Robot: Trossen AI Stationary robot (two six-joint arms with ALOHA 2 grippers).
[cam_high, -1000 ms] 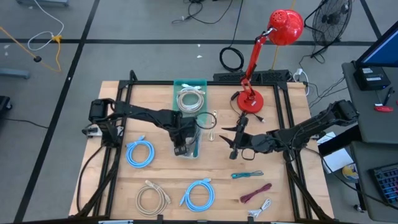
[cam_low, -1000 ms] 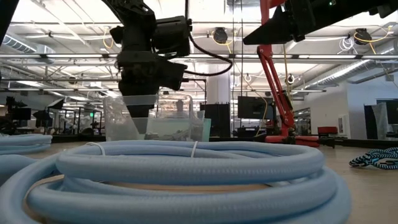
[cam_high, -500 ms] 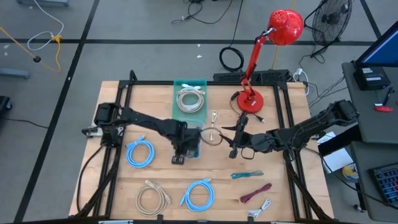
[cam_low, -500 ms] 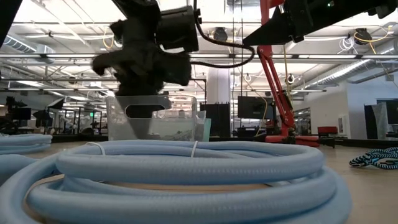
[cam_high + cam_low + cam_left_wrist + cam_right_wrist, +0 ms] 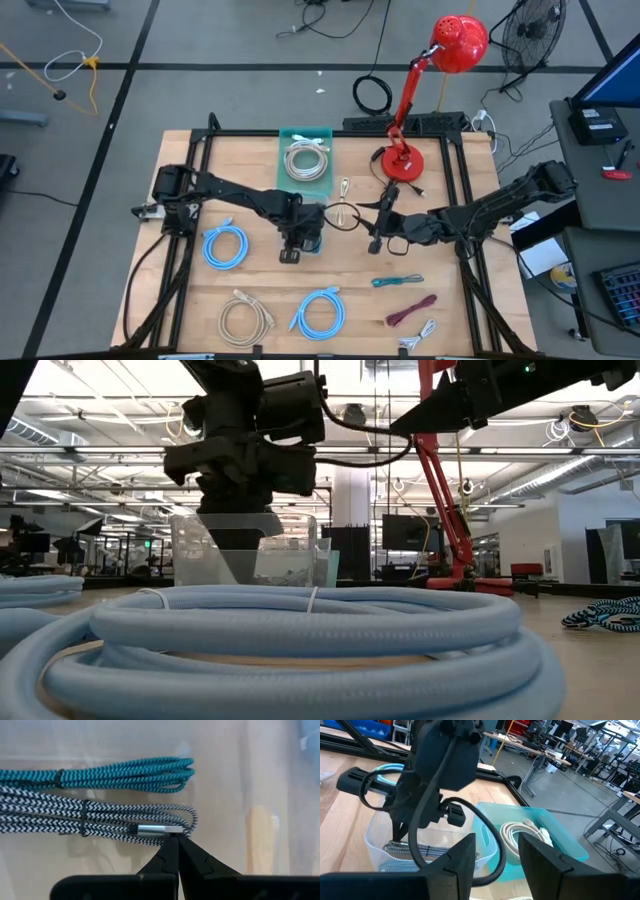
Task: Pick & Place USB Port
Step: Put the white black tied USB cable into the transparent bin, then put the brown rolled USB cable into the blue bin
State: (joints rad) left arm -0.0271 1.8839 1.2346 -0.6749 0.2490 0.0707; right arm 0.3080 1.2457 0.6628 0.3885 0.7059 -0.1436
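Inside the clear bin (image 5: 380,845), just ahead of the left gripper (image 5: 175,840), lie two bundled cables: a black-and-white braided cable (image 5: 75,820) with its silver USB plug (image 5: 160,830) nearly touching the fingertips, and a teal cable (image 5: 100,772) beyond it. Left gripper's fingers are pressed together, holding nothing. Right gripper (image 5: 495,852) waits beside the bin, parted midway, empty. Judgement: step in hand is the pick. To do it well, the fingers should part before descending, straddle the bundle near its tie (image 5: 83,817) rather than the slick plug, and avoid snagging the teal cable or the bin wall.
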